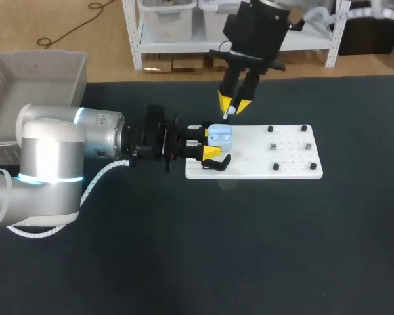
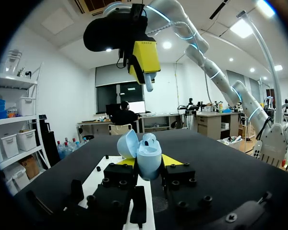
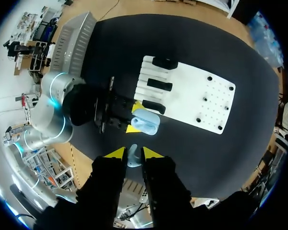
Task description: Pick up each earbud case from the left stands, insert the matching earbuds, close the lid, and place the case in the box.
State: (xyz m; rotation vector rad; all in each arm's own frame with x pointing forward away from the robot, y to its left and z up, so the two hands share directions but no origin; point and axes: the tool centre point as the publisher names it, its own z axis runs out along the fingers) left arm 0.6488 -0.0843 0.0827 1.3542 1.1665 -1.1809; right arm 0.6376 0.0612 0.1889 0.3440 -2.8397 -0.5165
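A light blue earbud case (image 1: 220, 136) with its lid open is held just above the left end of the white board (image 1: 269, 157). My left gripper (image 1: 206, 143) is shut on it from both sides. Seen from the left wrist, the case (image 2: 149, 157) stands upright between the yellow tips of the left gripper (image 2: 149, 163), with the lid (image 2: 126, 143) tilted back. My right gripper (image 1: 234, 105) hangs directly above the case, shut on a small pale earbud (image 1: 228, 113). From the right wrist, the earbud (image 3: 133, 157) is pinched in the right gripper (image 3: 133, 153), with the case (image 3: 146, 122) below it.
Black stands (image 3: 159, 85) line the board's left end, one (image 1: 217, 163) just beside the left gripper. Small black pegs (image 1: 274, 147) dot the board's right half. A pale mesh basket (image 1: 33, 82) sits at the table's far left corner.
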